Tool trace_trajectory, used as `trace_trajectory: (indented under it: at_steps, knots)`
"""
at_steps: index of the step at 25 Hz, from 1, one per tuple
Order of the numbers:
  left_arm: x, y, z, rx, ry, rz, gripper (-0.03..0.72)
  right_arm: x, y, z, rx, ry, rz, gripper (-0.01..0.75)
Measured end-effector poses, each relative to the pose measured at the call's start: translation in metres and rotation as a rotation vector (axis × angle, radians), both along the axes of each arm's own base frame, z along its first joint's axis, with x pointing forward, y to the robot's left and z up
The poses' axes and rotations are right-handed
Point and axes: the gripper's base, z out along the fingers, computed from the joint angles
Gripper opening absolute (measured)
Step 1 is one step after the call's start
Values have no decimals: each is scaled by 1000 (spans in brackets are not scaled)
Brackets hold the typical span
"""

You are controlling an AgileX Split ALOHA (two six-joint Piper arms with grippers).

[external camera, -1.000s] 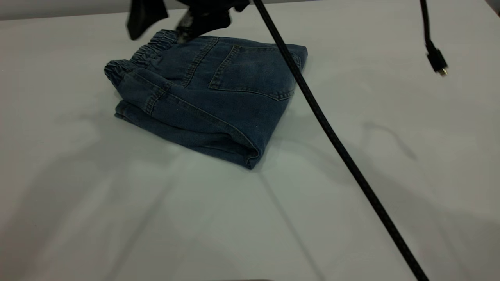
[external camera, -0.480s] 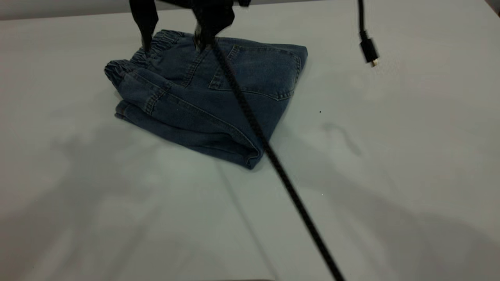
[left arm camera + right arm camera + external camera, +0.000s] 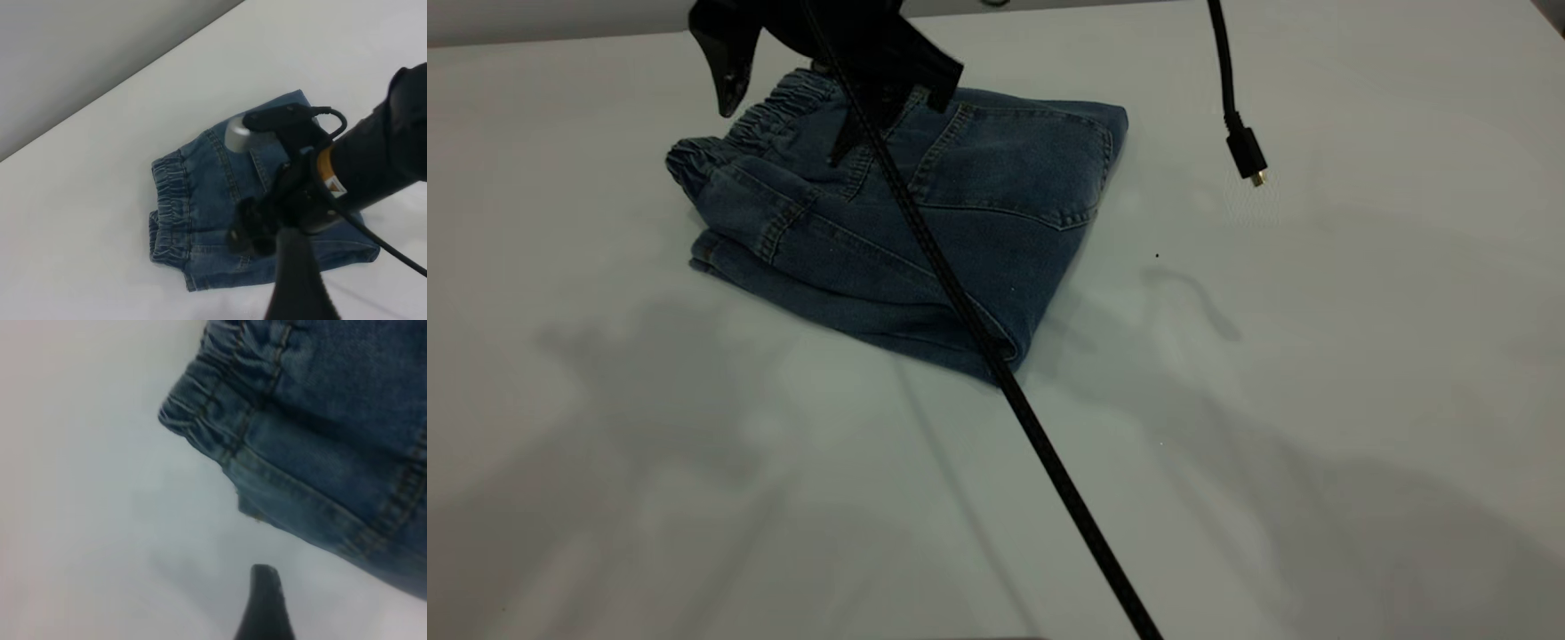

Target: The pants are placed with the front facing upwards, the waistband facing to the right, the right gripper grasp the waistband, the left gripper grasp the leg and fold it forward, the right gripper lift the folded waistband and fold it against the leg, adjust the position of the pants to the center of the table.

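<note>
Exterior view: pants (image 3: 960, 222) folded into a compact bundle, back pocket up, lying slightly left on the bench (image 3: 1316, 400), off ctr. Right hand (image 3: 783, 133) hovers just above the waistband (image 3: 760, 120), spread wide, holding nothing. A braided cable (image 3: 978, 329) crosses the denim. Left wrist view: left hand (image 3: 297, 287) sits high and well back from the bundle; can't tell how open it is. Right hand is clearly the nearer one. Right wrist view: waistband corner (image 3: 207, 407) just beside its fingertip (image 3: 267, 607), apart from it. Bundle's long axis runs waistband to fold, so the shift toward ctr prob. starts from the waistband end.
</note>
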Motion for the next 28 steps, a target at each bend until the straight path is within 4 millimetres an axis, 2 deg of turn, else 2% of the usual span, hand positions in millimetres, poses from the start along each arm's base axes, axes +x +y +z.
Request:
trace_trajectory:
  at_steps: [5,10,13,20,28]
  knots:
    - [0,0,-1,2,7,-1,410,4,5,-7,-22,25,11,482]
    - [-1,0,-1,3,10,-2,410,11,7,-3,-96,-41,96,482]
    - [-1,0,-1,7,19,-4,410,15,4,-6,-148,-45,65,482]
    - [-2,0,-3,14,38,-9,410,19,1,-35,-144,68,-89,481]
    - [-3,0,-4,19,50,-12,410,16,0,-72,-179,147,-113,480]
